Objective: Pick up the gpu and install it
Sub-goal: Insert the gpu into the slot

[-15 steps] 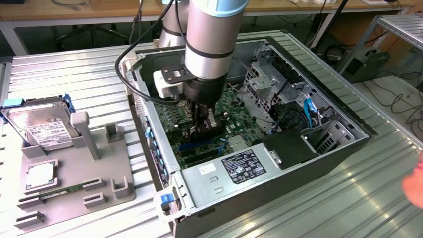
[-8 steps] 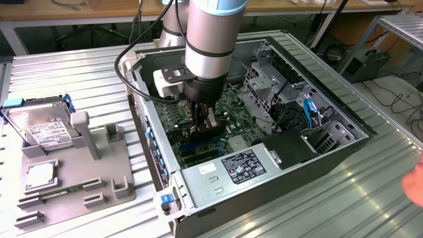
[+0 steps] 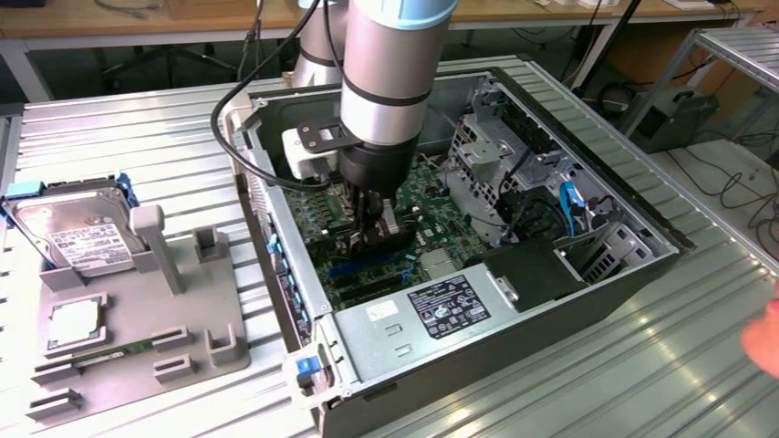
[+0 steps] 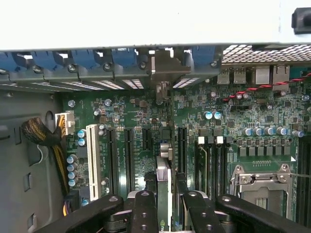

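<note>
Corrugated metal bench, open PC case [image 3: 608, 274] mid-frame. Gripper [image 4: 167, 206] clamps the gpu [image 4: 164, 184] edge-on over the motherboard [image 4: 146, 126] slots. Probably light, stiff, fragile: hold by edges.

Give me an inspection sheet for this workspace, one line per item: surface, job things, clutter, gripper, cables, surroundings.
Surface: ribbed metal table carrying an open PC case and a grey fixture.
Job's things: gpu held edge-on over the motherboard slots, bracket toward the case's rear wall.
Clutter: hard drive and memory stick on the fixture.
Gripper: gripper inside the case, fingers closed on the gpu.
Cables: black cable looping off the arm; sleeved bundle and red wires inside the case.
Surroundings: workbench behind; a person's hand at the exterior view's right.
</note>
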`<state>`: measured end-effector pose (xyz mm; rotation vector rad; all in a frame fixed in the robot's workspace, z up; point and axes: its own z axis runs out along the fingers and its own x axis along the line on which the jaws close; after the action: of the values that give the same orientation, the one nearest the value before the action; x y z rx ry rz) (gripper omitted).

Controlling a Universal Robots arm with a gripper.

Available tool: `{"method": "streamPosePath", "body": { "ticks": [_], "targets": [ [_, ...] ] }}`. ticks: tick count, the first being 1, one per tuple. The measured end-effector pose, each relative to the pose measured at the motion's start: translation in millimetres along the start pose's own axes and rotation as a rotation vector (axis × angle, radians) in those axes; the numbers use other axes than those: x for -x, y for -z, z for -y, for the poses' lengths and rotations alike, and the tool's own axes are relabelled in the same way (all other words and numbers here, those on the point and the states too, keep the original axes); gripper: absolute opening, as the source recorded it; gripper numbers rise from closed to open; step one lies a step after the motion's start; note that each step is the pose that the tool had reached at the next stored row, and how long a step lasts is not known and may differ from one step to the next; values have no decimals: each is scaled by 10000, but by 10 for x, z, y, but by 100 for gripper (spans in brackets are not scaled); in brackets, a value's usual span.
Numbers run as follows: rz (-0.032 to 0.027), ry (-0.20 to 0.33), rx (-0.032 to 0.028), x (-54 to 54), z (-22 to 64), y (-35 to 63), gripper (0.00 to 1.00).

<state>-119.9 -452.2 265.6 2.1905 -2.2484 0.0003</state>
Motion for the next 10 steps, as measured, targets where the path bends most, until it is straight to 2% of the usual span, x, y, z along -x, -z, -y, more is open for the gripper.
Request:
{"method": "streamPosePath", "body": {
  "ticks": [10],
  "targets": [
    [-32, -2, 4, 0, 0, -66, 26]
  ]
}}
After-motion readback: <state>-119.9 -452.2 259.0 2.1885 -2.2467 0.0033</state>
